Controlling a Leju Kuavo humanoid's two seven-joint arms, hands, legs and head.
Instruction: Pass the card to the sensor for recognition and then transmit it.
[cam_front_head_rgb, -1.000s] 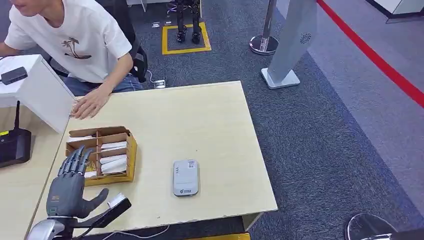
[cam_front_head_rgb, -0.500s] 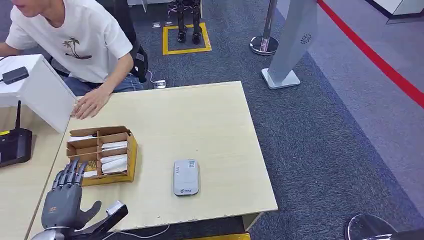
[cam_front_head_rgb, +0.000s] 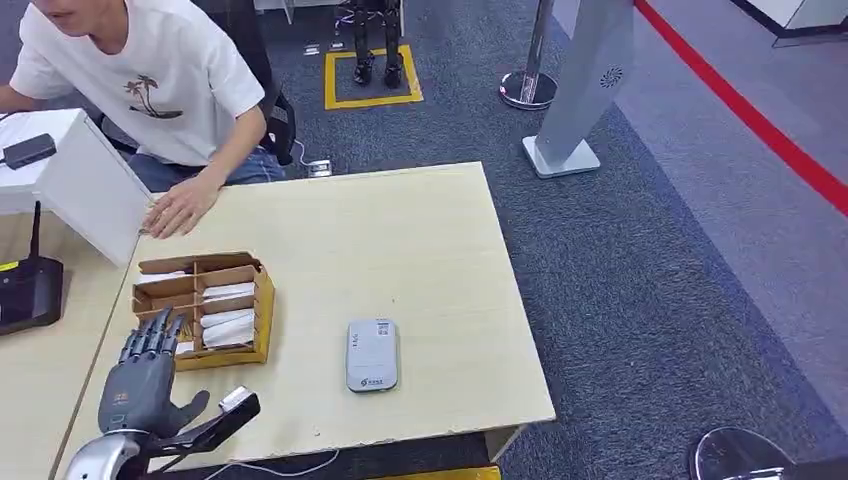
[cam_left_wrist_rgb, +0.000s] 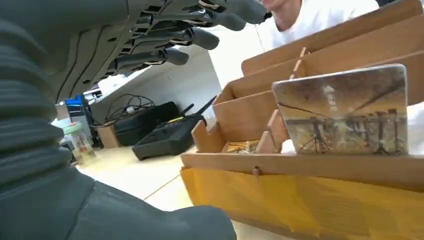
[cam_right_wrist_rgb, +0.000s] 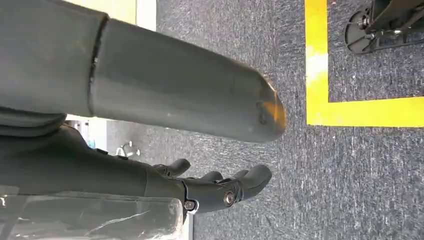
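The white cards (cam_front_head_rgb: 227, 318) lie stacked in the compartments of a brown cardboard organizer box (cam_front_head_rgb: 262, 312) on the pale wooden table (cam_front_head_rgb: 420, 250); the box serves here as the landmark. In the left wrist view the box's yellow front wall and wooden dividers stand close ahead, and one card (cam_left_wrist_rgb: 345, 110) stands upright in a compartment behind the front rail (its face looks glossy and reflective).

The grey card sensor (cam_front_head_rgb: 371, 354) lies flat on the table to the right of the box, apart from it and nearer the table's front edge.

The left hand (cam_front_head_rgb: 140, 375) hovers at the box's near left corner, fingers (cam_front_head_rgb: 150, 335) straight, slightly apart and pointing over the box's front edge, thumb stuck out to the side; it holds nothing.

The right hand (cam_right_wrist_rgb: 210, 192) hangs over dark carpet beside a yellow floor line, far from the box, its fingers open and nearly straight, holding nothing.

Beyond the box, a person in a white shirt (cam_front_head_rgb: 140, 75) rests a hand (cam_front_head_rgb: 180, 210) on the table's far left part. Left of the box sits a black router (cam_front_head_rgb: 30, 295).
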